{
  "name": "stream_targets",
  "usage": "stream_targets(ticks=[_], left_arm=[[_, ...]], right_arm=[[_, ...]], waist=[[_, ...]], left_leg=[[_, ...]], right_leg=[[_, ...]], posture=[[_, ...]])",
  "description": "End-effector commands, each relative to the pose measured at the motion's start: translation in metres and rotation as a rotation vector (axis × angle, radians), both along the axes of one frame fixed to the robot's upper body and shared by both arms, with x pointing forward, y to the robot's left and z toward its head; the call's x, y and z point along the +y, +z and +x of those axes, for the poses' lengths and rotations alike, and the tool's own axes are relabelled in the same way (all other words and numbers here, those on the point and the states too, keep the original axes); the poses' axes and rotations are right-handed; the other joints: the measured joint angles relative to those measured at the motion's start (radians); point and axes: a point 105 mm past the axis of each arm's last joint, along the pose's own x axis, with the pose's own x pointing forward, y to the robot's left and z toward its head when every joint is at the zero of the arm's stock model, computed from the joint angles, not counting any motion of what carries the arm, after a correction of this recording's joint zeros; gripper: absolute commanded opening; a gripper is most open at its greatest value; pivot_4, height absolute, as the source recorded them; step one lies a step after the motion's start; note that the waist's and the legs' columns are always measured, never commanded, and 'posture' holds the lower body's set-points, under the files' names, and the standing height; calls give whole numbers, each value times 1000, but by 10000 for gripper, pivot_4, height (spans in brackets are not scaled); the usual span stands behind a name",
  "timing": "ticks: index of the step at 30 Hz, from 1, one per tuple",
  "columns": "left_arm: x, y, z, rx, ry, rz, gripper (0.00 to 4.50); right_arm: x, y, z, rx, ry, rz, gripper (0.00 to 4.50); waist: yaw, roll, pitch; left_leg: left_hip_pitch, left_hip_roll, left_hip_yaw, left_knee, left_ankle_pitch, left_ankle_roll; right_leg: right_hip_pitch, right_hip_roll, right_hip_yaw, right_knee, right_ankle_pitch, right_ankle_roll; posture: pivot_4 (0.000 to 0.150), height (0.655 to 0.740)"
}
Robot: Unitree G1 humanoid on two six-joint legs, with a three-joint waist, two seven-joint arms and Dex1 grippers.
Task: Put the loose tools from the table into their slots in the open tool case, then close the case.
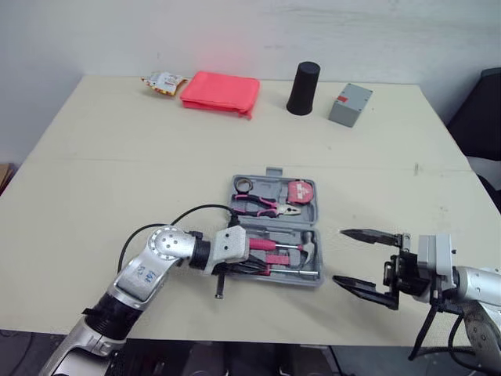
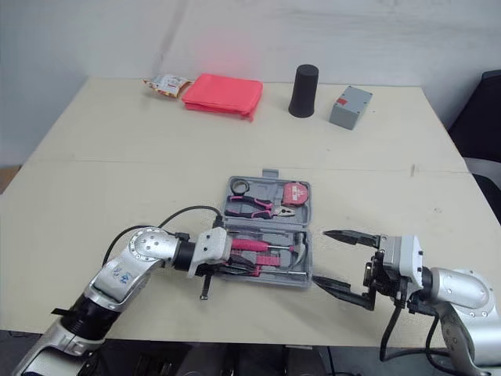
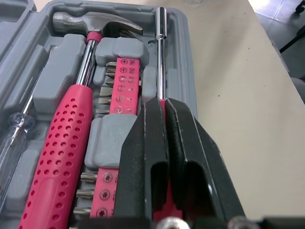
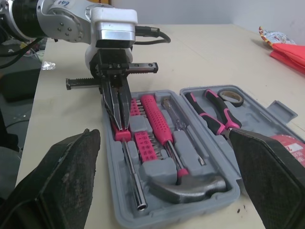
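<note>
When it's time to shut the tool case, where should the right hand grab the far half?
Probably at the far rim by the handle tab of the far half. That half lies flat open, hinged along the middle, so its far edge gives the most leverage. The open right hand, on its right, would reach over from the far side, one finger under the rim.

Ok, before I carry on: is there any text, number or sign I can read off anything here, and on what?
"+" and "−" in circles: pink bit holder in the tool case, one sign beside each bit.
Figures beside those signs: small, only partly readable.
Red label on the grey box: too small to read.
Print on the snack packet: blurred.
Label on the tape measure: unreadable.
</note>
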Motion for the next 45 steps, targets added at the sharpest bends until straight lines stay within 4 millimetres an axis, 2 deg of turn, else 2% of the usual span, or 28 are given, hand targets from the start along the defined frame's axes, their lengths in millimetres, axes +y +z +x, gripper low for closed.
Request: stream_targets(ticks=[1, 6, 9, 11, 13, 17, 19, 21, 22, 25, 26, 27, 28, 29, 30, 32, 35, 39, 45], left_arm=[[32, -68, -7, 194, 116, 232, 726], [37, -77, -15, 180, 59, 301, 726], [18, -47, 1, 75, 96, 112, 726], [17, -28, 3, 51, 81, 26, 726], [28, -14, 10, -2, 91, 25, 726], [34, 32, 13, -43, 107, -160, 726], [40, 51, 12, -49, 121, -245, 726], [60, 58, 19, -65, 198, -250, 0], [72, 56, 28, -78, 274, -228, 0], [101, 48, 42, -98, 418, -133, 0], [110, 44, 46, -87, 462, -109, 0], [115, 41, 50, -86, 501, -103, 0], [118, 38, 53, -81, 529, -105, 0], [119, 34, 55, -69, 544, -100, 0], [117, 30, 56, -68, 545, -92, 0], [113, 22, 61, -60, 567, -84, 0], [101, 18, 76, -26, 657, -189, 0], [83, 9, 70, -1, 573, -154, 0], [80, 8, 60, 49, 533, -128, 0]], right_arm=[[-5, 7, -2, -57, -17, 5, 45000], [-8, 2, -2, -57, -42, 8, 45000], [-13, -2, 5, -23, -113, 7, 45000], [-19, -14, 10, 95, -188, -51, 45000], [-23, -21, 17, 145, -237, -107, 45000], [-24, -22, 29, 120, -237, -134, 45000], [-28, -23, 37, 107, -249, -136, 45000], [-33, -30, 45, 122, -259, -161, 39503], [-33, -36, 48, 139, -247, -195, 36573], [-31, -48, 57, 168, -235, -255, 21731], [-32, -53, 65, 174, -250, -277, 18432], [-32, -58, 73, 171, -260, -302, 9839], [-32, -62, 79, 163, -261, -324, 9839], [-32, -66, 83, 163, -255, -343, 4182], [-30, -69, 85, 159, -236, -357, 777], [-26, -72, 90, 159, -209, -360, 777], [-12, -73, 97, 146, -132, -356, 777], [5, -67, 110, 95, -80, -384, 777], [36, -51, 116, 63, 20, -346, 777]], waist=[[0, 7, -7], [-6, 13, -19], [-8, 16, -27], [-8, 17, -27], [-9, 17, -27], [-19, 13, -23], [-19, 12, -21], [-16, 12, -17], [-15, 12, -15], [-14, 10, -9], [-15, 8, -7], [-15, 8, -7], [-15, 9, -5], [-15, 8, -4], [-16, 7, -4], [-17, 4, -2], [-16, 3, -2], [-35, 0, -2], [-41, 1, -2]], left_leg=[[2, 0, 0, 0, -1, 0], [14, 2, 0, -4, -8, 4], [19, 2, 1, -12, -7, 4], [19, 2, 1, -13, -7, 4], [17, 2, 1, -13, -5, 2], [11, 2, 0, -15, -2, 1], [1, 2, 0, -14, 2, -5], [-2, 2, 0, -13, 2, -5], [-2, 2, 0, -12, 2, -5], [-2, 1, 1, -12, 3, -4], [-2, 1, 1, -12, 3, -3], [-2, 1, 1, -11, 3, -3], [-2, 1, 1, -11, 3, -3], [-3, 0, 2, -11, 3, -3], [-3, 0, 2, -11, 3, -2], [-2, 0, 2, -9, 3, -2], [-2, 0, 1, -9, 3, -3], [-2, 1, 2, -8, 4, -4], [-2, 2, 2, -10, 5, -6]], right_leg=[[2, 0, 0, -1, 0, 0], [14, 0, 1, -5, -1, -2], [16, 0, 2, -9, -1, -2], [15, 0, 3, -10, -1, -3], [13, -1, 3, -9, -2, -3], [5, -1, 1, -8, -2, -5], [-5, -1, 1, -5, -2, -5], [-7, 0, 0, -5, -2, -4], [-7, 0, -1, -5, -2, -4], [-7, 0, -2, -5, -2, -4], [-7, 0, -2, -4, -2, -4], [-7, 0, -2, -3, -2, -4], [-7, 0, -2, -3, -2, -4], [-8, 0, -1, -3, -1, -3], [-8, -1, -1, -2, -1, -3], [-7, -1, -1, -2, 0, -1], [-7, -1, -1, -2, 0, -1], [-8, 0, -2, 0, 0, -1], [-8, 0, -6, 2, 0, -1]], posture=[[1500, 7400], [1500, 7400], [1500, 7400], [1500, 7400], [1500, 7400], [1500, 7400], [1500, 7400], [1500, 7400], [1500, 7400], [1500, 7400], [1500, 7400], [1500, 7400], [1500, 7400], [1500, 7400], [1500, 7400], [1500, 7400], [1500, 7400], [1500, 7400], [1500, 7400]])
